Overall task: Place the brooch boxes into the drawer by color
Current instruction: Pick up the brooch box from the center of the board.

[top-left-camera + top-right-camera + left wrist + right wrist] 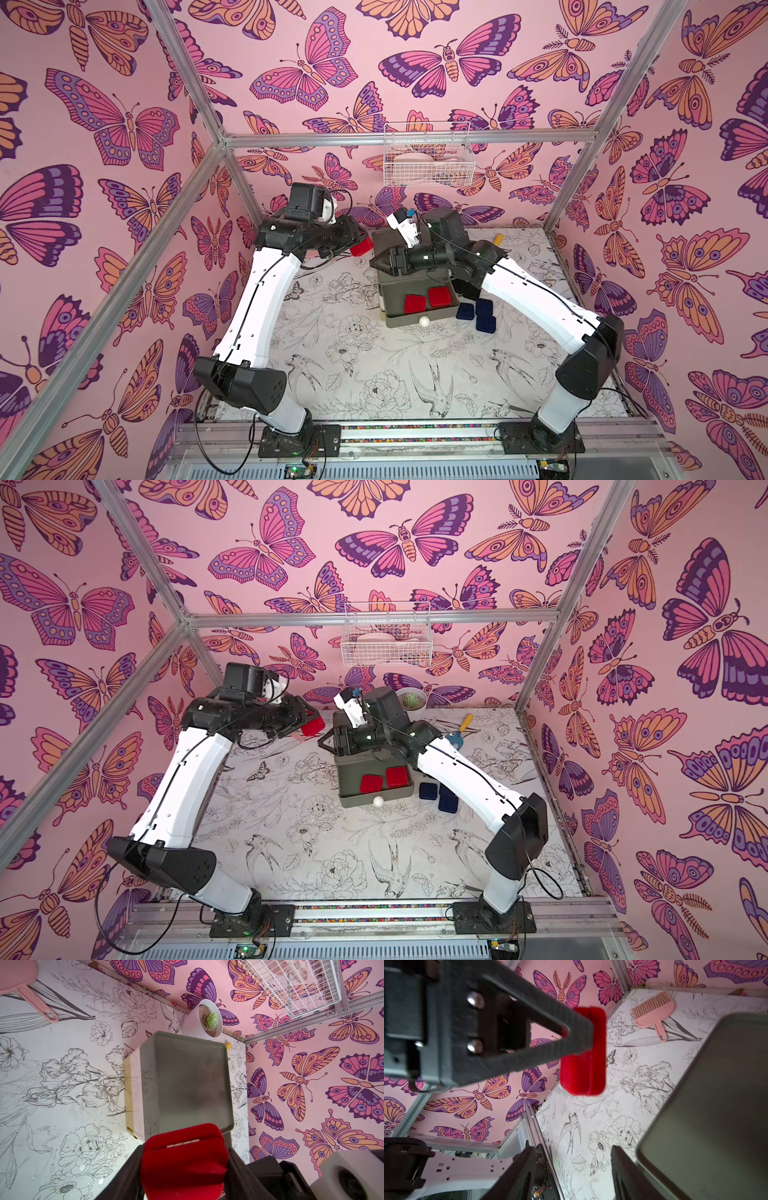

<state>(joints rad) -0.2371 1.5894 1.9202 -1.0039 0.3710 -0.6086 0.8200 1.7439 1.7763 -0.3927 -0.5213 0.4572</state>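
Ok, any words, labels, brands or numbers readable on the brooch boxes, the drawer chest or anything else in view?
None can be read in any view.
Red brooch boxes and navy brooch boxes: plain velvet, no label.
Drawer chest: plain surfaces, no marking.
Circuit board at the front edge: any print is too small to read.

Red brooch boxes number three: a first red box (414,303) and a second red box (439,296) lie inside the pulled-out top tier of the one drawer chest (187,1084). A third red box (360,247) is in the air off the chest's back corner. Three navy brooch boxes (484,308) cluster just beside the chest. Behind the chest are one wire basket (428,166), one potted succulent (411,700) and one yellow-handled toy tool (466,722). Apart from the chest lies one pink brush (653,1011).
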